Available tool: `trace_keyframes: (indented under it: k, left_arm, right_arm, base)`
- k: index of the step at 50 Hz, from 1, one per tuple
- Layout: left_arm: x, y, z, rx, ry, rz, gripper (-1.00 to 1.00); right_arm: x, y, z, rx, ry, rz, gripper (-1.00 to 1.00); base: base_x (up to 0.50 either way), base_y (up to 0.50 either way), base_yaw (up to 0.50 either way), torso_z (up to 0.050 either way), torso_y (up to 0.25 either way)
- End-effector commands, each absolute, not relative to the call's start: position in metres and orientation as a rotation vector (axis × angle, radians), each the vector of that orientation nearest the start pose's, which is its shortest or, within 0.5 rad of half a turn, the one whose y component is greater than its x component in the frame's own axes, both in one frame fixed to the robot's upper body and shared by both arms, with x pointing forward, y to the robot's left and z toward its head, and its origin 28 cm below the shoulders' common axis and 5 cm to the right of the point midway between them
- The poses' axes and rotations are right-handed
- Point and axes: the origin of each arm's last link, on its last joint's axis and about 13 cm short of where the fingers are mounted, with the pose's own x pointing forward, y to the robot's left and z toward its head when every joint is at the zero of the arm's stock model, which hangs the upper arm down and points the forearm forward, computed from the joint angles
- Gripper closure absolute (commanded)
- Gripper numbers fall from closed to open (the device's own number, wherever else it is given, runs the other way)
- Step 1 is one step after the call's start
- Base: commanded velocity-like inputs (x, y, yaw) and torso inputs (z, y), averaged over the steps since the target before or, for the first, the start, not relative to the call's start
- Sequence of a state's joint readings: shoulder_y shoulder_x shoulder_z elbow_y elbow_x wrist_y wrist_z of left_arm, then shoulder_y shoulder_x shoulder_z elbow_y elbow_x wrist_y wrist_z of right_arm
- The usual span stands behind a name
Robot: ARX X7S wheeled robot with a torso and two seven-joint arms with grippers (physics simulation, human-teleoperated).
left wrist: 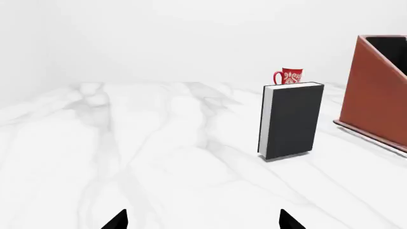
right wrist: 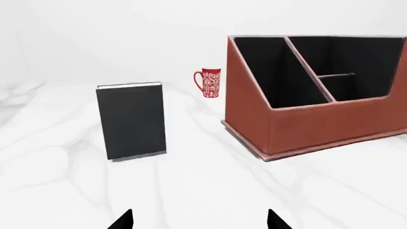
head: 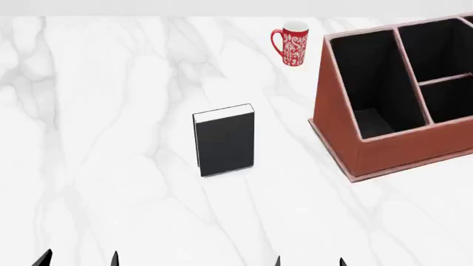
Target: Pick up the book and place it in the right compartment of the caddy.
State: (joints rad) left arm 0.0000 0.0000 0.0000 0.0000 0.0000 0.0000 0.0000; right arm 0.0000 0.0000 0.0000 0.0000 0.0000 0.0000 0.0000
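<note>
Lettering is nowhere legible on the plain black book, which stands upright on the marble surface, apart from the reddish-brown caddy to its right and the red-and-white patterned mug beyond, while left pincer and right pincer both gape wide, holding nothing

The book stands upright on its lower edge, free of any contact. Cover plain matte black; white page edges visible along the top and one side. It lies ahead of both grippers, well apart from each: forward and to the right of the left gripper, forward and to the left of the right gripper.

The caddy is reddish-brown with pale pinkish rims, sloped sides and black-lined compartments split by dividers. It sits upright, forward and right of the right gripper, apart from the book.
</note>
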Motion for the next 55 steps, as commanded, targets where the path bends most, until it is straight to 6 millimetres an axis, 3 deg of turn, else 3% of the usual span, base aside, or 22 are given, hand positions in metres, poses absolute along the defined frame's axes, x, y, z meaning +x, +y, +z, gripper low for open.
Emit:
trace_keyframes:
  k: [1, 27, 48, 55]
  left_arm:
    - [0.2107, 0.2055, 0.0129, 0.002, 0.003, 0.003, -1.0]
    - [0.2092, 0.2044, 0.0132, 0.023, -0.002, -0.002, -1.0]
    - [0.2099, 0.2047, 0.0131, 0.022, -0.002, 0.0, -1.0]
    - [0.2096, 0.2047, 0.0132, 0.022, -0.002, 0.001, -1.0]
  right_arm:
    - [0.2113, -0.0963, 0.0124, -0.007, 0.01, -0.01, -1.0]
    - [0.209, -0.0949, 0.0115, -0.011, 0.025, 0.014, -1.0]
    - [0.2092, -0.0952, 0.0116, -0.007, 0.031, 0.01, -1.0]
    - [0.2088, -0.0952, 0.0116, -0.015, 0.025, 0.004, -1.0]
  base:
    - [0.0, 0.0, 0.0, 0.0, 0.0]
    - [0.0, 0.0, 0.0, 0.0, 0.0]
    - [0.0, -0.49, 0.0, 0.0, 0.0]
    - [0.0, 0.0, 0.0, 0.0, 0.0]
